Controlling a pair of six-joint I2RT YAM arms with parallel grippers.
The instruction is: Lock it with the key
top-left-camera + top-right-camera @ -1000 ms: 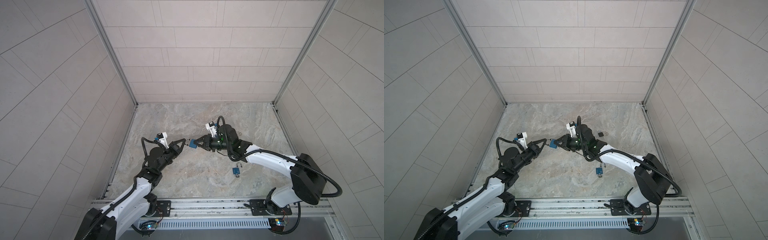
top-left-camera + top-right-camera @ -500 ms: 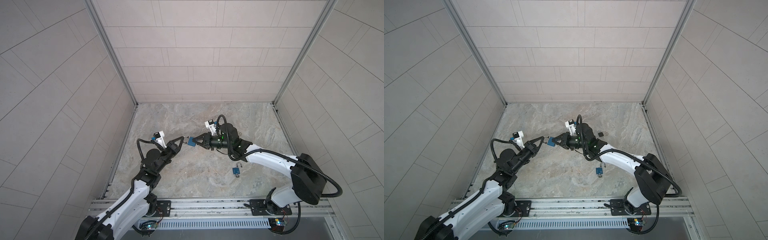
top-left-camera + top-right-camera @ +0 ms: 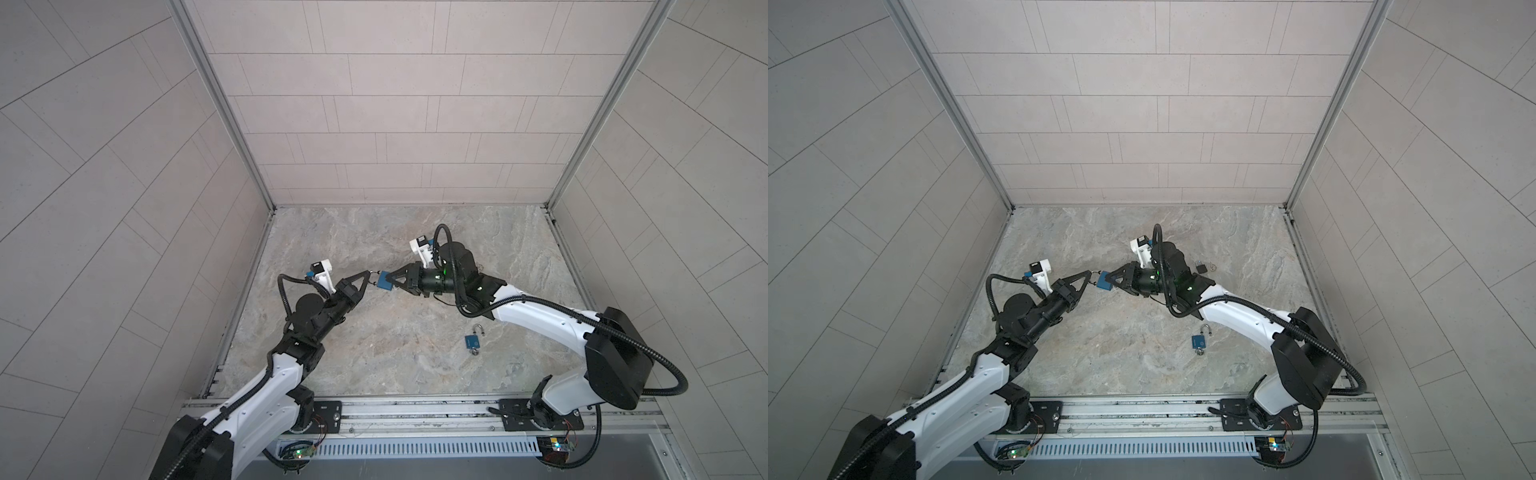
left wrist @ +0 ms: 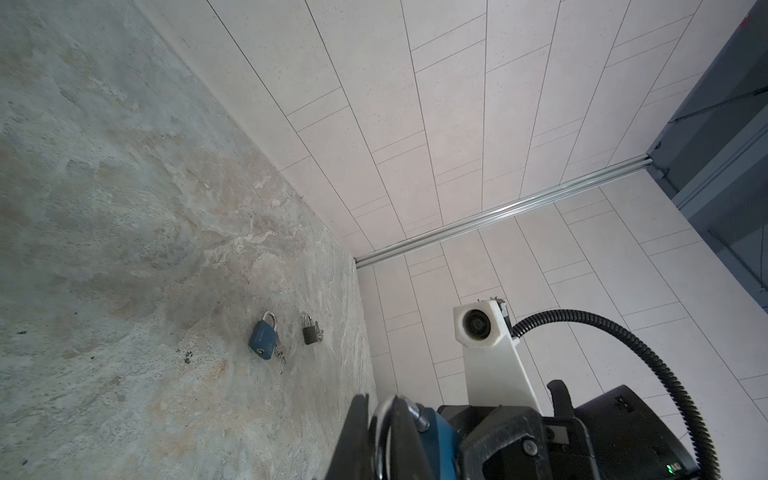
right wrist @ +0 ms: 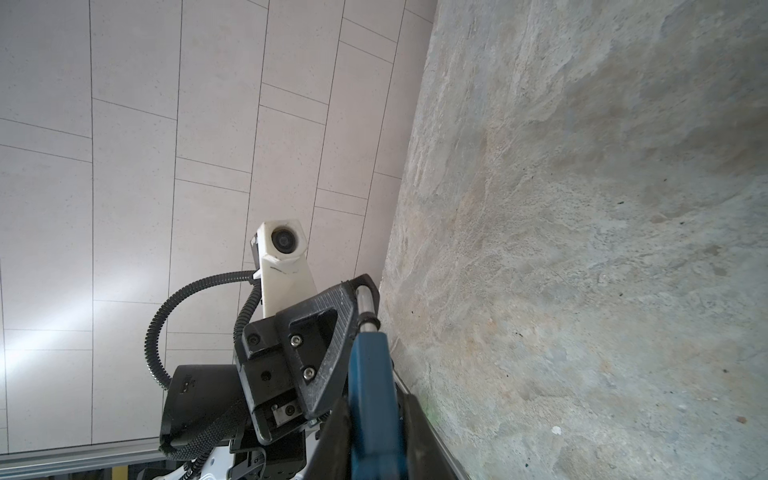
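Observation:
A blue padlock (image 3: 384,281) (image 3: 1103,281) hangs above the floor between my two arms. My right gripper (image 3: 394,281) (image 5: 376,415) is shut on its blue body (image 5: 374,395), one finger on each flat face. My left gripper (image 3: 370,274) (image 4: 380,409) is shut on its silver shackle (image 4: 384,415), whose leg (image 5: 365,307) runs along a left finger (image 5: 332,316). No key shows on this held padlock; its keyhole end is hidden between the right fingers.
A second blue padlock (image 3: 473,341) (image 4: 262,334) lies on the stone floor with a small key (image 4: 280,354) at its base. A dark padlock (image 3: 1200,266) (image 4: 311,332) lies near the right wall. Tiled walls enclose three sides.
Both grippers, still joined at the padlock, have drifted slightly toward the back. The left arm's elbow is about where it was. Neither grip has changed.

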